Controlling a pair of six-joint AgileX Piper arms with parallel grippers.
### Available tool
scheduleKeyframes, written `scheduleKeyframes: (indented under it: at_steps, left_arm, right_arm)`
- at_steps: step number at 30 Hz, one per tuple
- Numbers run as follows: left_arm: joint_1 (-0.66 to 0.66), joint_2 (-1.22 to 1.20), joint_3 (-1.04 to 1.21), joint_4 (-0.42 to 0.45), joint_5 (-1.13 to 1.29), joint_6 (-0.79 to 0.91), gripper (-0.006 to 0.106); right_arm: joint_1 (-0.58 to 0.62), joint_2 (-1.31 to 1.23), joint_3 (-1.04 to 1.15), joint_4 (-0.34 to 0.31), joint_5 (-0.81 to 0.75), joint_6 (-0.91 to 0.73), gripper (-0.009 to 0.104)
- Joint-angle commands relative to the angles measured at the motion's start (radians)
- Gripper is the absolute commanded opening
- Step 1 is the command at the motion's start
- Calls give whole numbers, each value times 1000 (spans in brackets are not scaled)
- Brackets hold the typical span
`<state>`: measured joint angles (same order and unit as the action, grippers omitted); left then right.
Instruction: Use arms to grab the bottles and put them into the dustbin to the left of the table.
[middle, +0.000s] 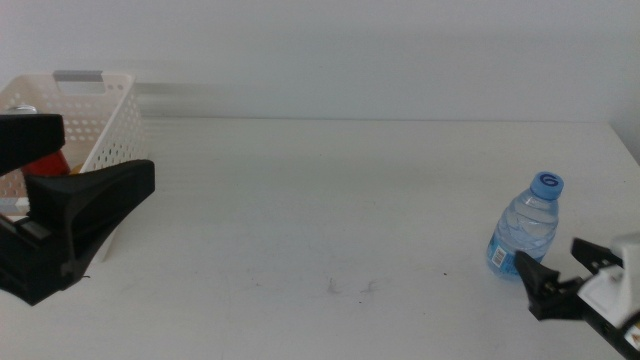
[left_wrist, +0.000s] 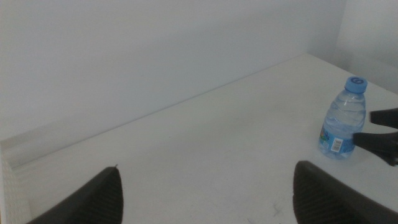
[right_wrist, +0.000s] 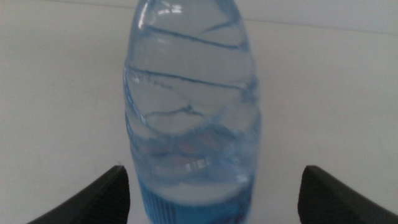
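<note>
right gripper (middle: 562, 272): wide open, holds nothing, just beside bottle (middle: 526, 227) | bottle: upright on table (middle: 330, 200), right side | left gripper (left_wrist: 205, 193): wide open, empty, by bin (middle: 95, 120)

Small clear water bottle (middle: 527, 227) with blue cap and label, I see it upright on the white table (middle: 330, 200), just ahead of my right gripper's (middle: 548, 273) spread jaws, white perforated dustbin (middle: 85, 120) far left, something red inside.

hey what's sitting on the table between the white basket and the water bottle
Nothing: in the middle view the table between the basket and the water bottle is bare apart from faint scuff marks.
</note>
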<state>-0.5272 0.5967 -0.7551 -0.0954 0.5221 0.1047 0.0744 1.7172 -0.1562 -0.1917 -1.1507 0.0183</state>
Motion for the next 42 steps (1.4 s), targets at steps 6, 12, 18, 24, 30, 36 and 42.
scheduleKeyframes:
  at_steps: [6, 12, 18, 24, 30, 36, 42]
  left_arm:
    - [-2, 5, 5, 2, -18, 0, 94]
    - [-2, 5, 5, 2, -18, 0, 94]
    - [-2, 5, 5, 2, -18, 0, 94]
    - [-2, 5, 5, 2, -18, 0, 94]
    - [-2, 5, 5, 2, -20, 0, 94]
    - [-2, 5, 5, 2, -27, 0, 94]
    - [-2, 5, 5, 2, -27, 0, 94]
  right_arm:
    - [-3, 110, -135, -56, -23, -18, 90]
    - [4, 197, -227, -53, -22, 1, 65]
    - [137, 193, -316, 7, -8, -12, -2]
    - [287, 242, -641, 10, 263, -12, -3]
    - [339, 447, -988, -51, 428, -8, -3]
    - [345, 554, -1134, -49, 491, 51, 14]
    - [345, 538, -1140, -51, 648, 186, 93]
